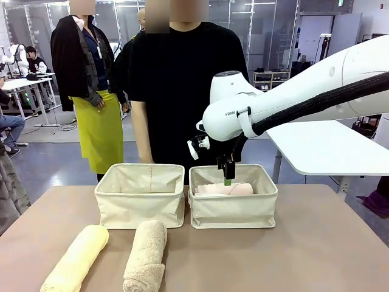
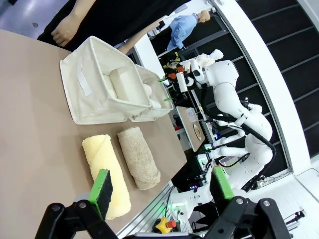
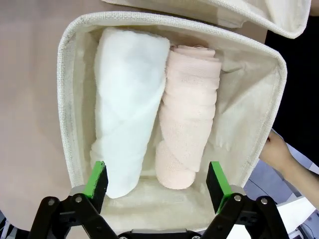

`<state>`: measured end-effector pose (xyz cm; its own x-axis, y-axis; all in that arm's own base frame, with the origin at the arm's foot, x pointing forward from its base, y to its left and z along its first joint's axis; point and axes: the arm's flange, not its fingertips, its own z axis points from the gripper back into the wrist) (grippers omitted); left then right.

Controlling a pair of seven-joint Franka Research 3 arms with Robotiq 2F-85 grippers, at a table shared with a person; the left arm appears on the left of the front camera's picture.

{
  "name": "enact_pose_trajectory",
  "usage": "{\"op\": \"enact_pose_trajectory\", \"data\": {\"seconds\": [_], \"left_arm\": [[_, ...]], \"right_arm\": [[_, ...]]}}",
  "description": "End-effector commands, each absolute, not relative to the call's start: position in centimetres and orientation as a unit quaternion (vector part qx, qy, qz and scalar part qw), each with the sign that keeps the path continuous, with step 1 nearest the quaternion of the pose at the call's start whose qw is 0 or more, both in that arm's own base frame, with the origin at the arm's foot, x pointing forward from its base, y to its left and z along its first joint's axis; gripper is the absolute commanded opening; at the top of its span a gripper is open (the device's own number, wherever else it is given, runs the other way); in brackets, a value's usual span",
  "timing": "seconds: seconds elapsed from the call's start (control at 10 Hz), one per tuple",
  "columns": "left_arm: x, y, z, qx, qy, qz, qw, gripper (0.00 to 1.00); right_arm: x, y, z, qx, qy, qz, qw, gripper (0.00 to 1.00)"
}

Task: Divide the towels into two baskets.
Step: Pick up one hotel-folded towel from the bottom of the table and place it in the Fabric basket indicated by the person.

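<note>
Two cream canvas baskets stand side by side mid-table. The left basket [image 1: 140, 210] shows nothing inside. In the right basket [image 1: 234, 213] [image 3: 65, 99] a white towel [image 3: 129, 99] and a light pink towel [image 1: 225, 190] [image 3: 187, 119] lie next to each other. My right gripper [image 1: 228, 177] [image 3: 157, 179] hangs open just above them, holding nothing. On the table's front left lie a pale yellow towel [image 1: 76, 258] [image 2: 107, 172] and a beige towel [image 1: 146, 255] [image 2: 139, 157]. My left gripper [image 2: 162, 185] is open and empty, off to the side of these two.
A person in black [image 1: 182, 91] stands right behind the baskets, one hand [image 3: 279, 154] near the right basket's far wall. The brown table [image 1: 273, 261] is bare at the front right. A white table [image 1: 328, 146] stands beyond at the right.
</note>
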<state>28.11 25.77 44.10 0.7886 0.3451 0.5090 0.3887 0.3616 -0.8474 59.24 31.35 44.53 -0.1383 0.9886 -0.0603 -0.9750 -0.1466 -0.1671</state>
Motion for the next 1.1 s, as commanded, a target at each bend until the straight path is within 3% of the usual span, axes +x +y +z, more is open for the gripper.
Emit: {"op": "enact_pose_trajectory", "data": {"seconds": [0.0,1.0], "left_arm": [[27.78,25.91,44.24,-0.569,-0.33,-0.018,0.753,1.0],[27.78,25.91,44.24,-0.569,-0.33,-0.018,0.753,1.0]], "right_arm": [[59.0,31.0,44.92,-0.063,-0.05,0.756,0.65,1.0],[59.25,31.34,44.57,-0.077,-0.044,0.753,0.652,1.0]]}}
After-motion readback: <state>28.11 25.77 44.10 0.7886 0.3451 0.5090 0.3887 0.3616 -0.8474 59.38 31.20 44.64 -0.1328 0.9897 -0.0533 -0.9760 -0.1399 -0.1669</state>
